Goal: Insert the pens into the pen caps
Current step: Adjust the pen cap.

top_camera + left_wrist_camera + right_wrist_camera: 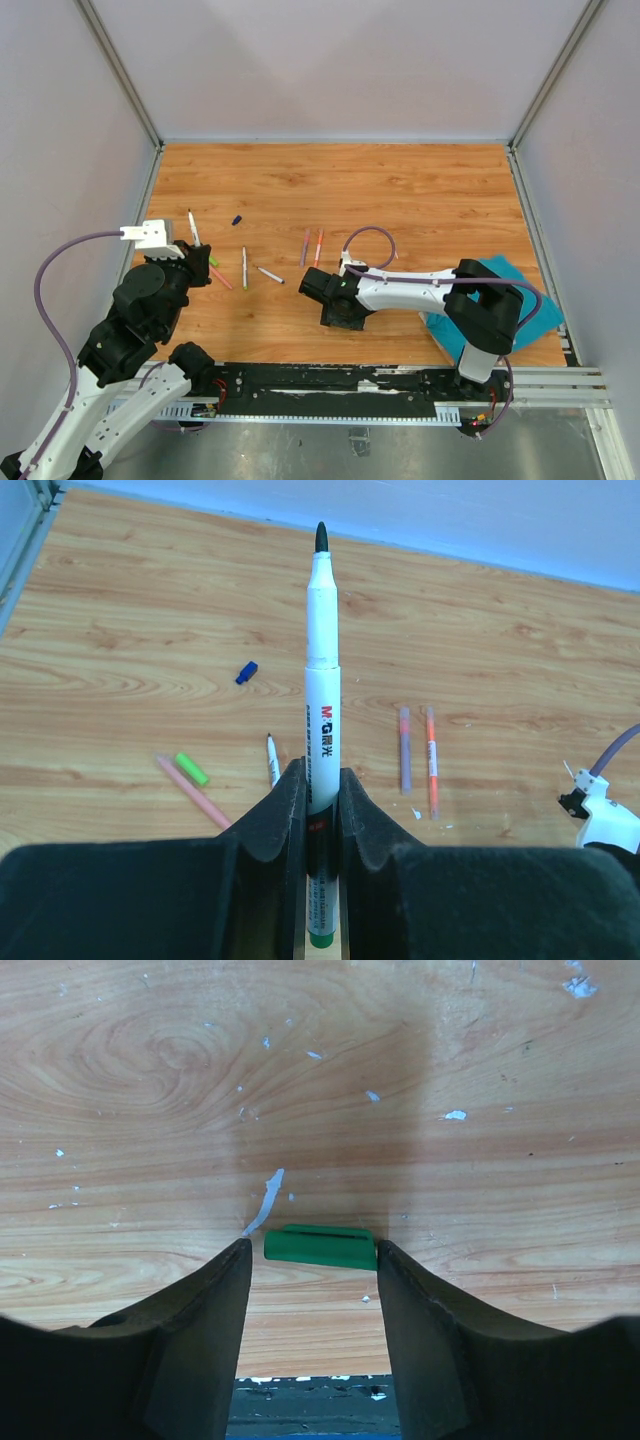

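Left claw (320, 770) clamped on the green pen (322, 660), tip sticking out ahead. Right claw (312, 1249) down at the surface (300, 1080) — jaws apart, straddling the green cap (320, 1247), not gripped yet. Step looks like cap pickup. Next — pinch, lift, line its opening up with the pen tip.

Wood-grain tabletop (400, 190) across the middle of the top view, grain running nine to three o'clock. Teal cloth (548, 322) lying flat at four o'clock near the table's right edge, partly covered. Pale grey wall panels (330, 60) from nine round to three o'clock, aluminium frame posts (118, 70) slanting at eleven and one. Small white flecks (270, 1195) scattered over the wood in the right wrist view, the longest just nine o'clock of centre.
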Tool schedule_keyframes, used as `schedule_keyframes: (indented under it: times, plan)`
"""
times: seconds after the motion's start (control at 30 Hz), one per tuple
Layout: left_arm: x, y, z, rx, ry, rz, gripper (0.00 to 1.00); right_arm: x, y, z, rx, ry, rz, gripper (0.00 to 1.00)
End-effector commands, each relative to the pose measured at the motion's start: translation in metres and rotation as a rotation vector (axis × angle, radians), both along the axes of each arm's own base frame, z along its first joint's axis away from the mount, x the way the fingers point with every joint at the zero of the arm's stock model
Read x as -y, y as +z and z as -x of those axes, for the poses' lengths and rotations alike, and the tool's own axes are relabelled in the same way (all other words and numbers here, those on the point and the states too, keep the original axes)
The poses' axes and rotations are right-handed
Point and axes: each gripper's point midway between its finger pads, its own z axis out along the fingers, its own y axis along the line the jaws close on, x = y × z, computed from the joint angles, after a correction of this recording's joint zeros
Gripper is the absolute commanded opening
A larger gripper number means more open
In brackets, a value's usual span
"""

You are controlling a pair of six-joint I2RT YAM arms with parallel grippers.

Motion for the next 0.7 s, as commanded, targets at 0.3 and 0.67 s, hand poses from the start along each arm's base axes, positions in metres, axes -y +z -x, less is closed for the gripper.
schedule_keyframes:
  times: [0.3,0.67]
  plan:
    - [-0.005,0.008,-0.001,0.037,0.025,0.016,0.0,0.012,-0.002,0.001,0.011,-0.024,0.068,0.35]
    - [-0.005,0.008,-0.001,0.037,0.028,0.015,0.0,0.002,0.065,-0.04,0.352,0.327,-0.053,0.19]
